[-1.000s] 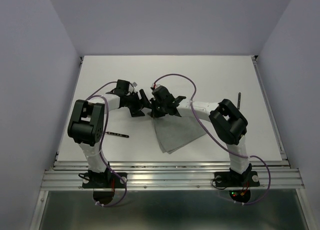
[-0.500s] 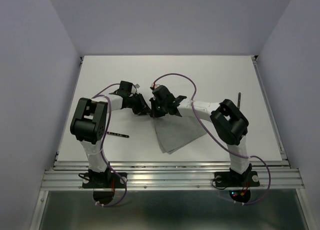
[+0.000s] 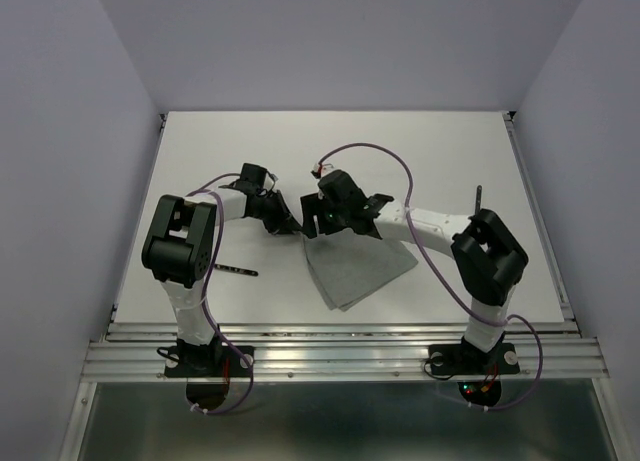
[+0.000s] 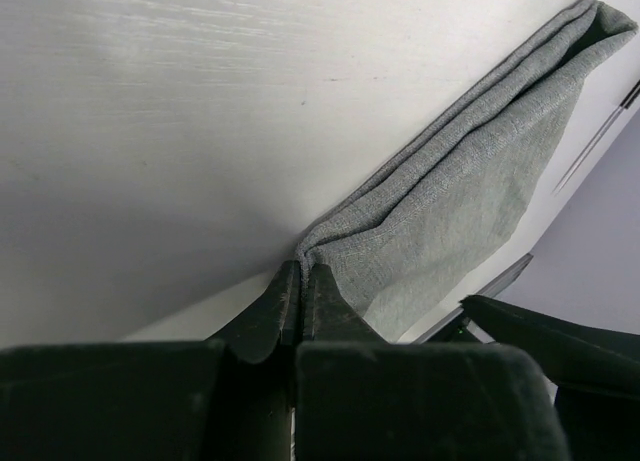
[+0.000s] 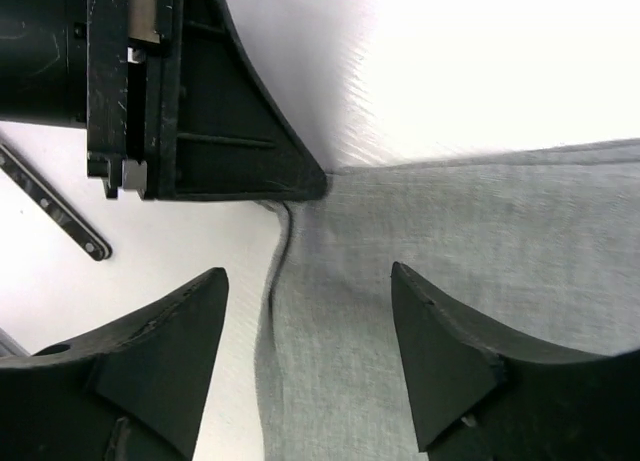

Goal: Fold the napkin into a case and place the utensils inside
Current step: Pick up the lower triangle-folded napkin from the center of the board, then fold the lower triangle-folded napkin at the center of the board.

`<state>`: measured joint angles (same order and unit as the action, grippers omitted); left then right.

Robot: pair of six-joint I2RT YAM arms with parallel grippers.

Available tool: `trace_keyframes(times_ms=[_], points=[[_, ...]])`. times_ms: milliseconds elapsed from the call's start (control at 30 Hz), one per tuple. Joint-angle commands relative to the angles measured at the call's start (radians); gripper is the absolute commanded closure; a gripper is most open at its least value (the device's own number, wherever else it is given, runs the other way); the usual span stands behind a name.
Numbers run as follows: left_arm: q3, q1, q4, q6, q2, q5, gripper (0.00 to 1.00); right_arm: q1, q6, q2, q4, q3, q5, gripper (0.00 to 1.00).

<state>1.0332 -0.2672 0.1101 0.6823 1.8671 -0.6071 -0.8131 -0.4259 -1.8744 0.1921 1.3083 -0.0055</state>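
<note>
The napkin (image 3: 355, 271) lies folded on the table (image 3: 200, 151); my left pincer (image 4: 301, 281) has just clamped its far corner while my right pincer (image 5: 308, 321) sprang wide, letting go, so I judge folding can continue

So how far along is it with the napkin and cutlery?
Early on. The napkin is folded into layers but broad, not a narrow case. In hand: the left gripper is shut on its corner, the right gripper open just above the cloth. Left to do: more folds, then slipping in the utensils, which lie on the table either side of it.
</note>
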Motion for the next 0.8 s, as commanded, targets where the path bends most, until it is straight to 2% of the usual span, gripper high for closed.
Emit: trace_keyframes(times_ms=[0,100,367,567,767], points=[[0.048,-0.003,0.08,0.019,0.0,0.024,1.0,-0.044,0.067,0.073,-0.026,-0.044,0.155,0.26],[0.054,-0.001,0.115,0.031,-0.002,0.036,1.0,-0.096,0.122,0.086,-0.036,-0.067,0.226,0.22],[0.083,-0.003,0.154,0.051,-0.016,0.082,1.0,-0.192,0.196,0.125,-0.005,-0.118,0.312,0.2],[0.103,-0.003,0.165,0.054,-0.005,0.093,1.0,-0.302,0.095,0.228,0.072,-0.216,0.344,0.24],[0.111,-0.003,0.168,0.06,-0.005,0.101,1.0,-0.406,-0.022,0.245,0.132,-0.308,0.364,0.25]])
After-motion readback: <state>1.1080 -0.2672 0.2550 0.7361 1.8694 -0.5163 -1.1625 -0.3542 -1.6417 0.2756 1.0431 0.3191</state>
